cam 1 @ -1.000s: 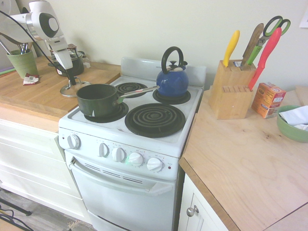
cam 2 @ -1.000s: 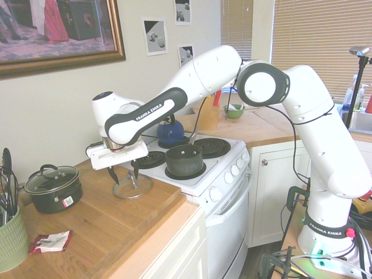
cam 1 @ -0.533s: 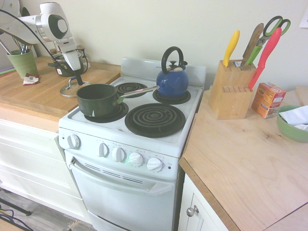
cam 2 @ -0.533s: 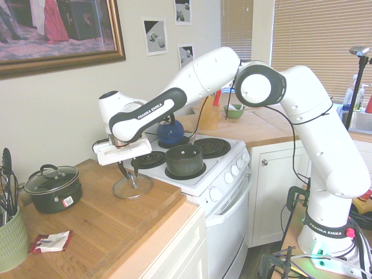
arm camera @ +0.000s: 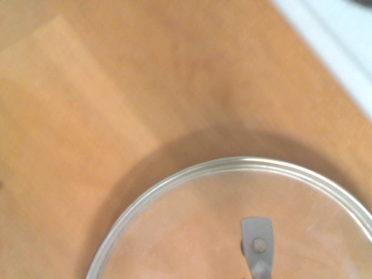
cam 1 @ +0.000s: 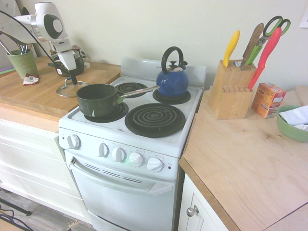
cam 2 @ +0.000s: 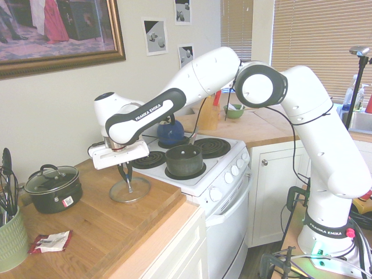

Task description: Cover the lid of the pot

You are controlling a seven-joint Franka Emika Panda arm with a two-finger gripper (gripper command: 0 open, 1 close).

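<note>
My gripper point(cam 2: 127, 177) pointing down, fingers clenched on the loop handle of the lid point(cam 2: 129, 190), lid over wooden counter point(cam 2: 104, 224), pot point(cam 1: 97, 99) uncovered on stove burner point(cam 1: 117, 113).

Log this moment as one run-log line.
phase: grasp | hand: shut on lid handle | lid: on wood counter | pot: uncovered, front-left burner

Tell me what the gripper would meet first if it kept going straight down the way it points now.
The gripper points straight down over the lid and is shut at the lid's loop handle, so the lid's glass comes first, with the wooden counter beneath. Whether the lid is slightly off the counter is hard to tell.
</note>
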